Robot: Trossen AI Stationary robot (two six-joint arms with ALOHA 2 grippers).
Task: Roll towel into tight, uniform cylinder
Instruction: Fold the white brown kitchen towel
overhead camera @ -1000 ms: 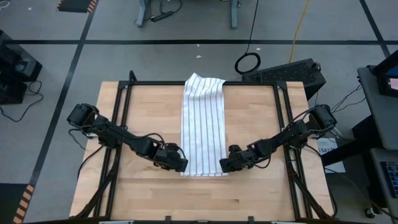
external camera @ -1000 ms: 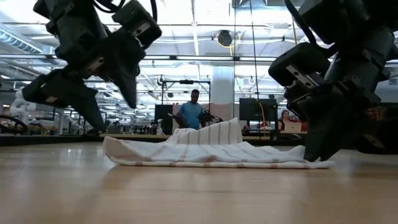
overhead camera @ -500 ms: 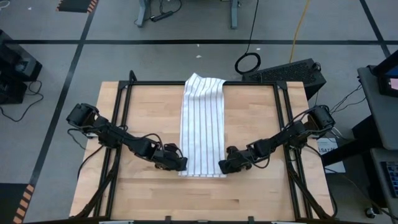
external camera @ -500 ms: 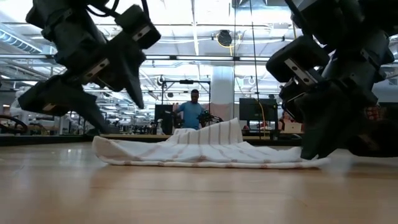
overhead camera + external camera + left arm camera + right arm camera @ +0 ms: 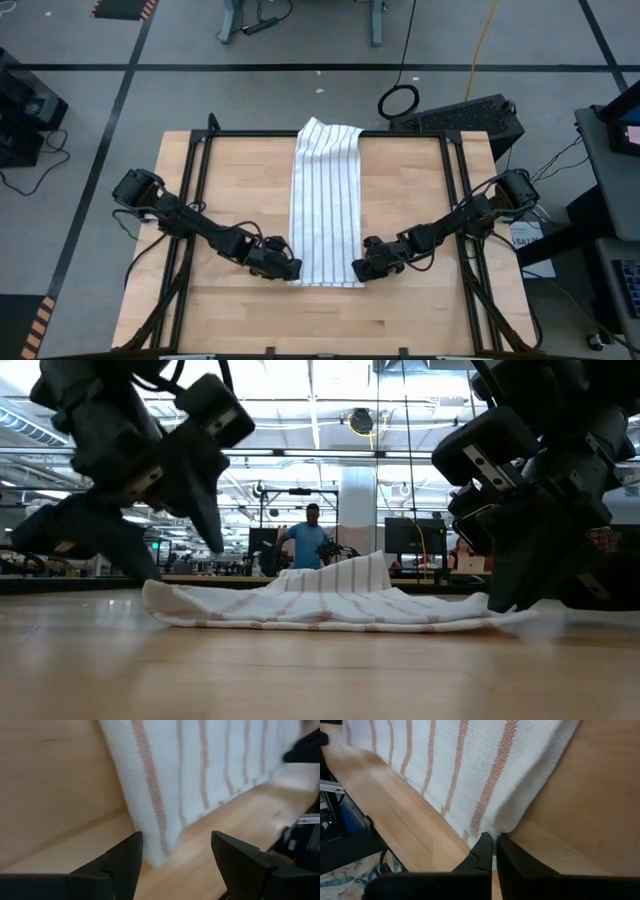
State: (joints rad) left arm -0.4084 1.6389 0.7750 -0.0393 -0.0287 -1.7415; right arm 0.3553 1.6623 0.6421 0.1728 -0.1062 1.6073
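Observation:
The white towel (image 5: 325, 210) with thin stripes lies flat in a long strip down the middle of the wooden table. Its far end reaches the table's far edge and its near edge (image 5: 330, 622) lies on the wood. My left gripper (image 5: 290, 272) is low at the near-left corner, open, with that corner (image 5: 156, 852) between its fingers (image 5: 125, 865). My right gripper (image 5: 357, 272) is at the near-right corner, shut on it. My left gripper stands with one finger on either side of the towel's near-left corner; whether a finger touches the cloth I cannot tell. My right gripper pinches the towel's near-right corner (image 5: 496, 831) between its two fingertips (image 5: 485, 851). It comes slanting down from the table's right. The corner is raised a little off the wood, and the cloth beyond it lies flat.
Black frame rails run along the table's left (image 5: 195, 200) and right (image 5: 455, 200) sides. Bare wood (image 5: 320, 320) lies between the towel and the table's near edge. A person (image 5: 312, 540) stands in the room far behind the table.
My left gripper has sunk toward the table and gone a little toward the near edge, coming down around the towel's near-left corner. The towel's near-left corner has slid a little toward the table's left. My right gripper has risen a little and shifted slightly, still shut.

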